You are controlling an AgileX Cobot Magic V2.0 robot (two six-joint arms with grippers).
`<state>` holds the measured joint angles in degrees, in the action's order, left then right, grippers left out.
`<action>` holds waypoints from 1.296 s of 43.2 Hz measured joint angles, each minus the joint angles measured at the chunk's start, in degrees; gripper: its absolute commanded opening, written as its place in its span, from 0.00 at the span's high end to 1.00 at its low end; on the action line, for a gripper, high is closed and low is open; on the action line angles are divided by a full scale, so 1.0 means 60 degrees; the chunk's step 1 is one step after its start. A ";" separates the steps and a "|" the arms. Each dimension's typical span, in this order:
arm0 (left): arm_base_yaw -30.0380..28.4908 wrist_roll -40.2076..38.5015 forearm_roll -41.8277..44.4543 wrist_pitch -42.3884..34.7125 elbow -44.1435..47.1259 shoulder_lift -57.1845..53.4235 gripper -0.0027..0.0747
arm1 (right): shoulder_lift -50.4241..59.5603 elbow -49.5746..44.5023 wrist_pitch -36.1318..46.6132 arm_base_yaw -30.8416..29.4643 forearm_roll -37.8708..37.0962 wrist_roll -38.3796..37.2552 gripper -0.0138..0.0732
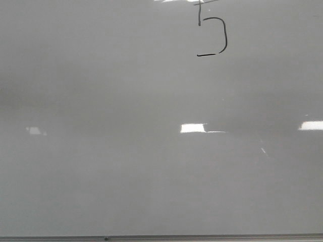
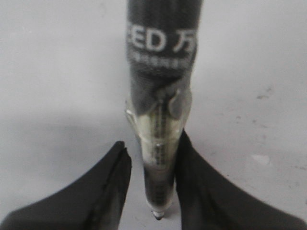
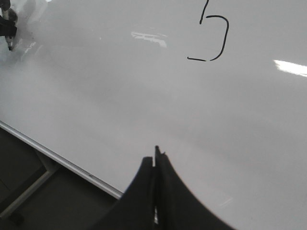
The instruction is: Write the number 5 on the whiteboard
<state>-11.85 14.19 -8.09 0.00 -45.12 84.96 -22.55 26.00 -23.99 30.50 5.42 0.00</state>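
**The 5 Is Drawn, So the Pen Should Stay Off the Board**

Because the number 5 (image 1: 212, 35) already sits on the whiteboard (image 1: 126, 166) with its stem, top bar, round belly and flat bottom line, the writing part looks close to done. The top bar runs right to the upper edge of the front view, so it is hard to tell if it is complete.

The left hand (image 2: 152, 167) is clamped on a dark pen (image 2: 160, 96). The pen sticks out past the fingertips, with its tip pointing toward the board. In that view no ink mark shows near the tip, so the 5 is well away from this hand.

The right hand (image 3: 156, 163) has its fingers pressed together with nothing between them. The 5 lies well ahead of its fingertips, and the grey frame edge (image 3: 57, 160) of the board runs off to one side.

To do this step well, the left hand should keep its firm hold on the pen and not let the tip touch the board by mistake. A stray touch would leave an extra line. If the top bar needs more ink, the pen should come down gently and move slowly.
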 measured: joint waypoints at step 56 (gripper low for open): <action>0.1492 0.0000 0.0231 0.2478 0.2140 -0.8491 0.71 | -0.0088 0.0000 0.1360 -0.3120 -0.0024 0.0000 0.91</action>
<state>-2.90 14.19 -6.70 14.87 -32.28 34.01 -23.08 26.00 -15.83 11.78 5.28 0.00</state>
